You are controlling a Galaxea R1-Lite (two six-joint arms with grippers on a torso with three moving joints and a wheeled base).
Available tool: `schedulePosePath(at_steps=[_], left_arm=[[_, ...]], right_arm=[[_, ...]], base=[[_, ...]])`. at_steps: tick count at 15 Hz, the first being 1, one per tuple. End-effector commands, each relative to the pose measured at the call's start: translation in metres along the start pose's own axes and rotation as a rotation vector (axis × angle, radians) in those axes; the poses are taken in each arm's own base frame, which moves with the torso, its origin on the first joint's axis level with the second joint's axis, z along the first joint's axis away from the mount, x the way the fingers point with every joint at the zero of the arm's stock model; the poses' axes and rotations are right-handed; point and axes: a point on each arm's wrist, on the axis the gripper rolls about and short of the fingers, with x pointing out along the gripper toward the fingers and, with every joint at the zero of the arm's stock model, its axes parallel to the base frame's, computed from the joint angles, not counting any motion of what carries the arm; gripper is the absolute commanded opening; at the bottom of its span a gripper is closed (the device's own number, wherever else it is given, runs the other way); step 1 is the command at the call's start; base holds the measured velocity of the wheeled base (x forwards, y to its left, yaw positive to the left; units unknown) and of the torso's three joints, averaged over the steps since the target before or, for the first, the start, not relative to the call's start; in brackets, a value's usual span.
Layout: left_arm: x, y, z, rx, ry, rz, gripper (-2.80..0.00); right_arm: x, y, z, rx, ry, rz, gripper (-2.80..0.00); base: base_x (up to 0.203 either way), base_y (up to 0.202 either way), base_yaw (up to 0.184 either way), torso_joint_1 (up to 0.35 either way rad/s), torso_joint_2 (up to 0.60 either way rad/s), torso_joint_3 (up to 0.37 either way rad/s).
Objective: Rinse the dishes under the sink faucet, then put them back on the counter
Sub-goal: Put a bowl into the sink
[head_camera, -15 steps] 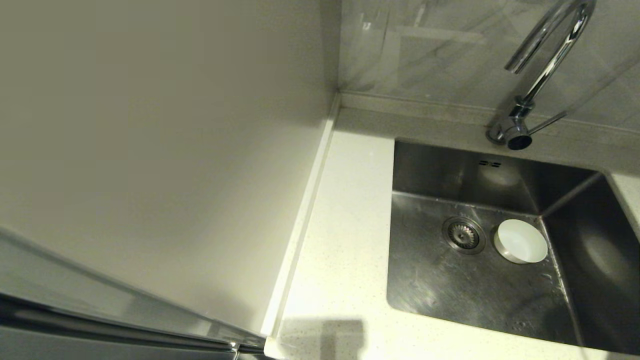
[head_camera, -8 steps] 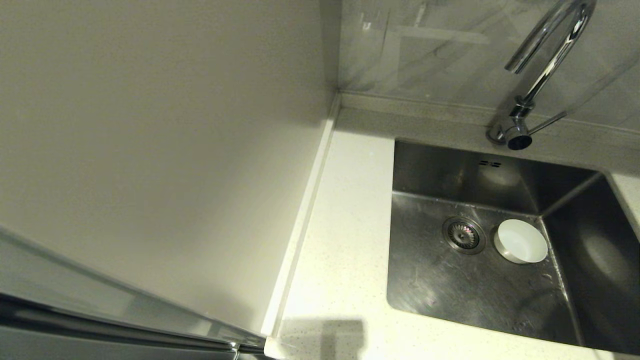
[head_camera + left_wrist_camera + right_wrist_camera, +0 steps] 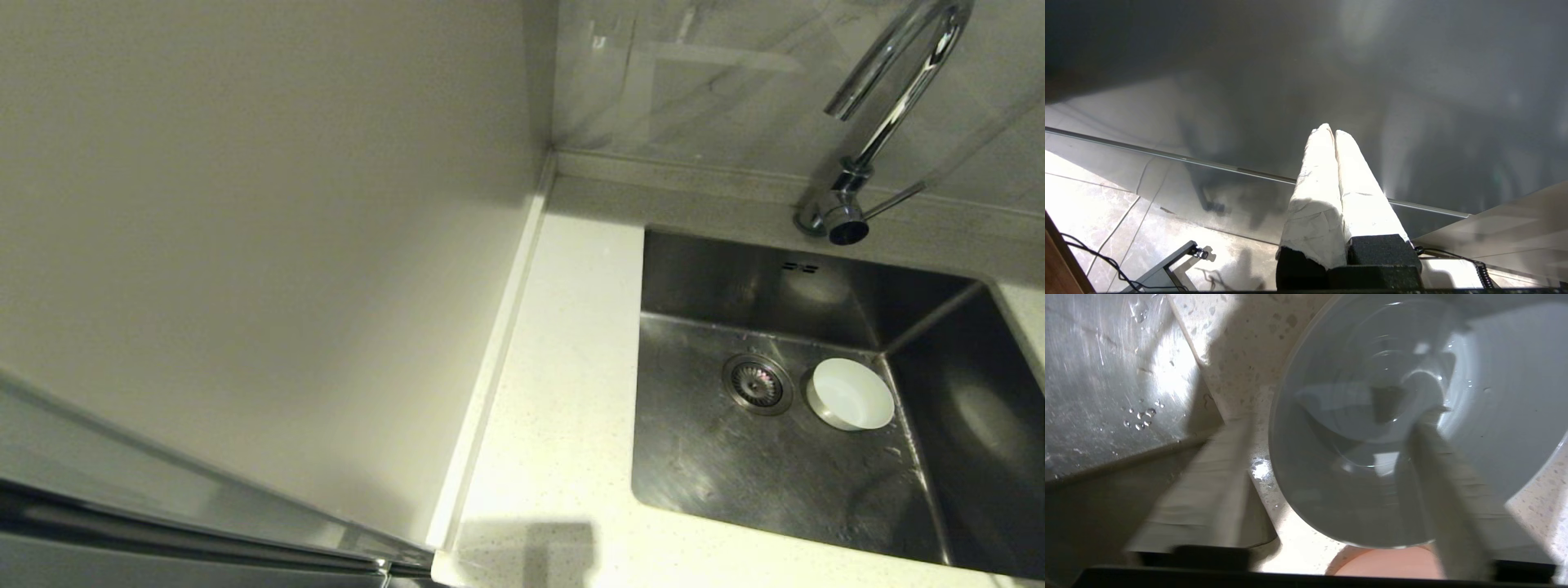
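A white bowl (image 3: 849, 394) sits upright on the floor of the sink (image 3: 702, 457), just right of the drain. The sink faucet (image 3: 886, 106) arches over the back edge, with no water visible. In the right wrist view a pale blue bowl (image 3: 1355, 375) rests on the speckled counter (image 3: 1241, 343) beside the sink's edge. My right gripper (image 3: 1331, 420) is open and straddles the bowl's rim, one finger inside the bowl and one outside, apart from its wall. A pink bowl (image 3: 1388, 563) peeks out beneath the blue one. My left gripper (image 3: 1330, 132) is shut and empty, parked low by the cabinet front.
A cream wall panel (image 3: 245, 245) stands along the counter's left side, and the raised back ledge (image 3: 678, 175) runs behind the sink. Water drops lie on the sink floor. Neither arm shows in the head view.
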Motion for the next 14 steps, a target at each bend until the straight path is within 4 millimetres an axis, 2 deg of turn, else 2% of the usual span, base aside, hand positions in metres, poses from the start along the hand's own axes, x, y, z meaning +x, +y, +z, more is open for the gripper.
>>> schedulePosePath(at_steps=[1,6,8,12,14], left_arm=[[0.0,0.0,0.0,-0.001,-0.004,0.001,-2.8],[0.0,0.0,0.0,-0.001,-0.004,0.001,-2.8],[0.0,0.0,0.0,-0.001,-0.004,0.002,-2.8],[0.0,0.0,0.0,-0.001,-0.004,0.001,-2.8],[0.0,0.0,0.0,-0.001,-0.004,0.001,-2.8]], right_arm=[[0.001,0.0,-0.001,-0.012,0.006,0.003,-2.8],[0.0,0.002,-0.003,-0.019,0.009,0.005,-2.8],[-0.009,0.005,-0.004,-0.025,-0.015,0.009,-2.8],[-0.017,0.027,-0.004,-0.079,-0.056,0.083,-2.8],[-0.03,0.041,-0.005,-0.116,-0.093,0.106,-2.8]], base=[[0.0,0.0,0.0,0.0,0.0,0.0],[0.0,0.0,0.0,0.0,0.0,0.0],[0.0,0.0,0.0,0.0,0.0,0.0],[0.0,0.0,0.0,0.0,0.0,0.0],[0.0,0.0,0.0,0.0,0.0,0.0]])
